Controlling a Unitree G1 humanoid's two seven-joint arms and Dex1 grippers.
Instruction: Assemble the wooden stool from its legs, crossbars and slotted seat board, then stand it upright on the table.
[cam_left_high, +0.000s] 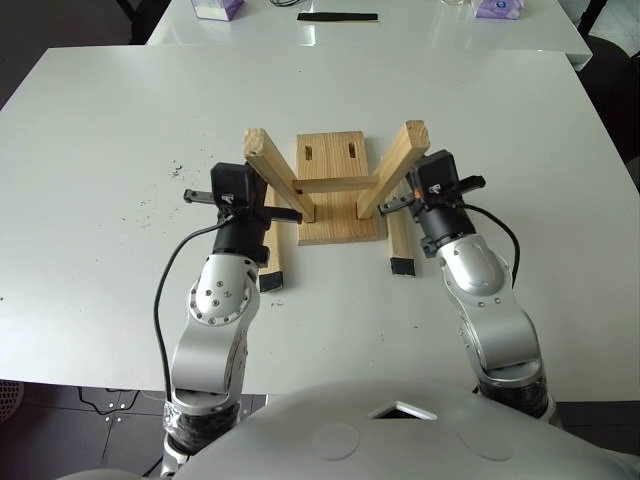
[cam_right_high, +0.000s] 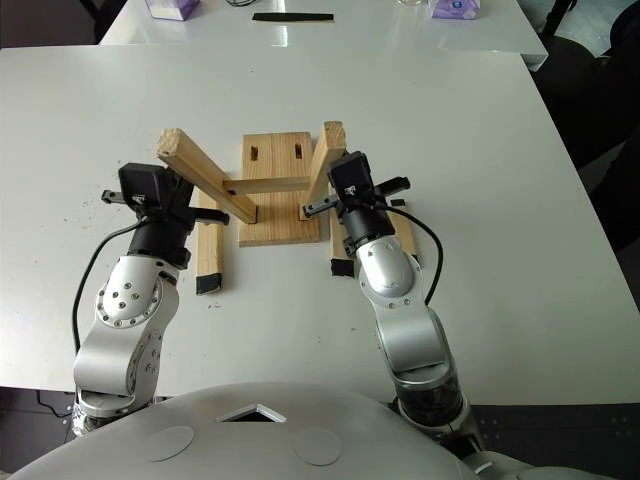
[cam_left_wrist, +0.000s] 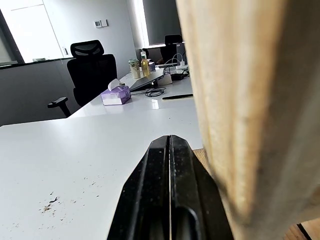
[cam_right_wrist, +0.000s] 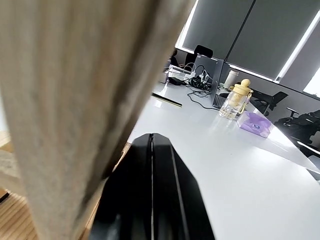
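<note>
- L tool (cam_left_high: 295, 214), R tool (cam_left_high: 386, 206) being seen clenched, empty.
- L leg (cam_left_high: 275, 170), R leg (cam_left_high: 398, 165) being flanked, each just inboard of own tool, tilting up.

The table (cam_left_high: 90, 130) is finished in plain white and marked with scattered dark specks (cam_left_high: 178, 168). The seat board (cam_left_high: 340, 218), legs (cam_left_high: 278, 172) and crossbar (cam_left_high: 335, 184) are presented in pale natural wood with a faint grain. Black end caps (cam_left_high: 402, 267) are seen on two legs. The left gripper (cam_left_wrist: 170, 145) and right gripper (cam_right_wrist: 151, 142) are coloured black, the arms (cam_left_high: 215, 300) silver-grey. A purple tissue box (cam_left_wrist: 116, 95) and a black strip (cam_left_high: 337, 17) are shown on the white far table (cam_left_high: 420, 30).
</note>
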